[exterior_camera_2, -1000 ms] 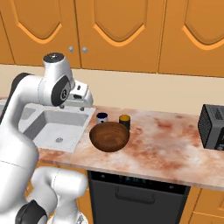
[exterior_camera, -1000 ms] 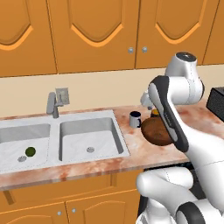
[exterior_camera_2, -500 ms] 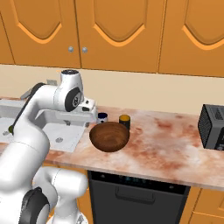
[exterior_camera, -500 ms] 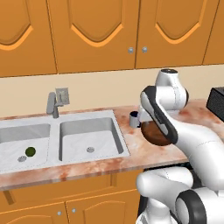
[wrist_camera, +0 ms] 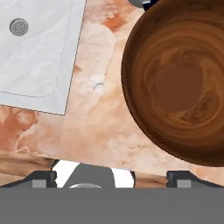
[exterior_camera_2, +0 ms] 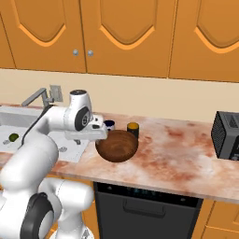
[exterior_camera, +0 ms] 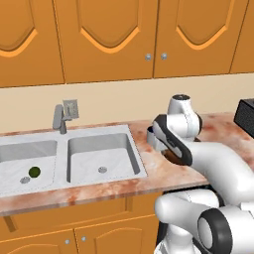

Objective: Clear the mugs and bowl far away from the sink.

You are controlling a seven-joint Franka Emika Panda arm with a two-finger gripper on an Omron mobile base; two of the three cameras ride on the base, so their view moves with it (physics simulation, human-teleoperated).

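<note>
Brown wooden bowl [exterior_camera_2: 116, 145] sits on the marbled counter [exterior_camera_2: 177, 149] just right of the sink [exterior_camera: 74, 158]; two mugs [exterior_camera_2: 121, 126] stand behind it. I see my gripper [wrist_camera: 111, 177] beside the bowl's left rim, fingers spread wide, holding nothing.

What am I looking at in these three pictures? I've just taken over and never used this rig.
A white arm on a mobile base faces a kitchen counter. Two pictures come from cameras on the base, behind the arm to its left and right. The third comes from a camera on the hand, looking straight down. The gripper hangs over the counter between the sink and the bowl, its jaws wide open, holding nothing. Behind the bowl stand two mugs: a pale one and a black one. A dark appliance sits far right.
</note>
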